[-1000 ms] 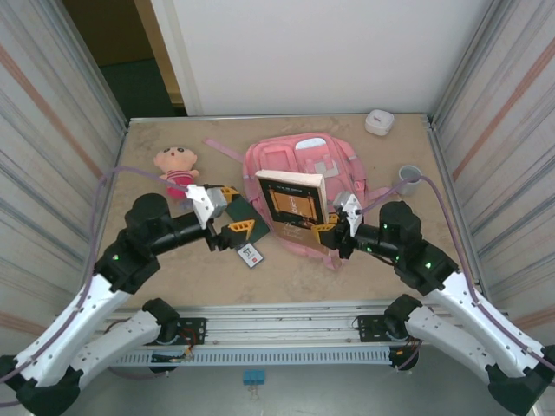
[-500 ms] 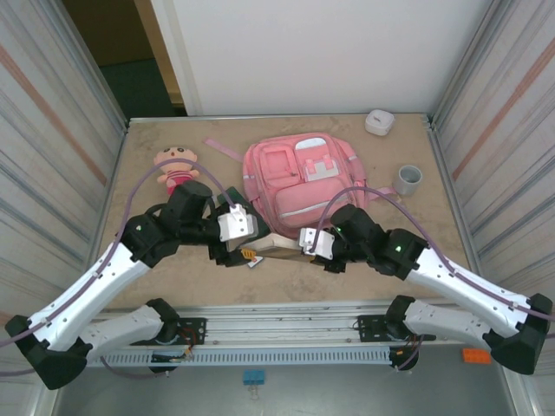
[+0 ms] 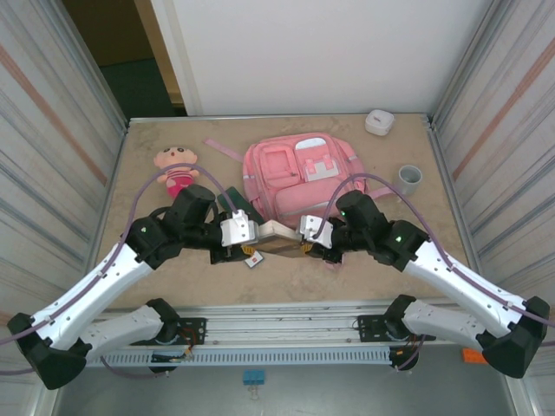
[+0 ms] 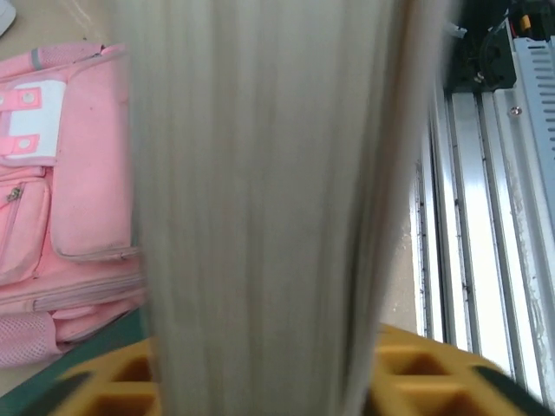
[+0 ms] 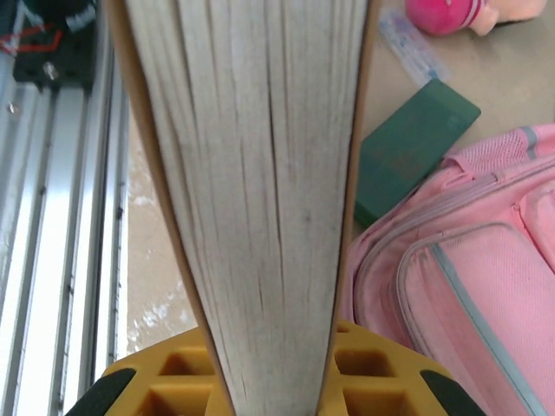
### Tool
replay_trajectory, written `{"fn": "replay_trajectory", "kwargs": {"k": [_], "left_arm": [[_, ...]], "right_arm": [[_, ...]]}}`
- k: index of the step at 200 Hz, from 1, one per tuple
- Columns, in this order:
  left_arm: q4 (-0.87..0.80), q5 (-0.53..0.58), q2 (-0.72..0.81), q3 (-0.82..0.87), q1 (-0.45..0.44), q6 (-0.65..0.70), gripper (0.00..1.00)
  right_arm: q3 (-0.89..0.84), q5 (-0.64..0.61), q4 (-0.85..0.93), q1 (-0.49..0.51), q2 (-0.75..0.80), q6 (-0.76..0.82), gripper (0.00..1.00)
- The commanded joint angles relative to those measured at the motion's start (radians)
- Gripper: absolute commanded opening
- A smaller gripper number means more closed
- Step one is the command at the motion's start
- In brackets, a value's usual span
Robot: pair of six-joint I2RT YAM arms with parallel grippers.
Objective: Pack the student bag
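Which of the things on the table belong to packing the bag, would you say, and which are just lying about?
Job in hand: student bag; book; probably the green notebook.
Lying about, likely: doll; grey cup; small white object.

A robot test cell, of the lab or workshop kind, was indicated. A tan table (image 3: 286,282) was enclosed on both sides by striped curtains and backed by a white board (image 3: 312,52). A left arm (image 3: 104,277) and a right arm (image 3: 451,277) were bolted to an aluminium rail (image 3: 286,329) at the near edge, and purple cables (image 3: 368,176) were looped over them. A dark doorway (image 3: 121,52) was seen behind.
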State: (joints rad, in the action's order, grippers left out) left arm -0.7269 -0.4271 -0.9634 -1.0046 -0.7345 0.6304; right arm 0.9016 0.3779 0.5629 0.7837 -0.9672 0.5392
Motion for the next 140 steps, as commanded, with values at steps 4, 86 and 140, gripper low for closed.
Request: {"fn": "replay_trajectory", "kwargs": {"k": [4,86,140], "left_arm": [[0.112,-0.045,0.034,0.044,-0.003,-0.056,0.06],[0.707,-0.358,0.248,0.315,0.254,-0.494,0.00],[0.815,-0.467,0.238,0.315,0.277,-0.584,0.00]], "right_arm": [[0.016,0.186,-0.161,-0.095,0.064,-0.115,0.28],[-0.292,0.245,-0.541,-0.373,0.336,-0.678,0.85],[-0.409,0.247,-0.706,-0.392,0.430,-0.888,0.94]]}}
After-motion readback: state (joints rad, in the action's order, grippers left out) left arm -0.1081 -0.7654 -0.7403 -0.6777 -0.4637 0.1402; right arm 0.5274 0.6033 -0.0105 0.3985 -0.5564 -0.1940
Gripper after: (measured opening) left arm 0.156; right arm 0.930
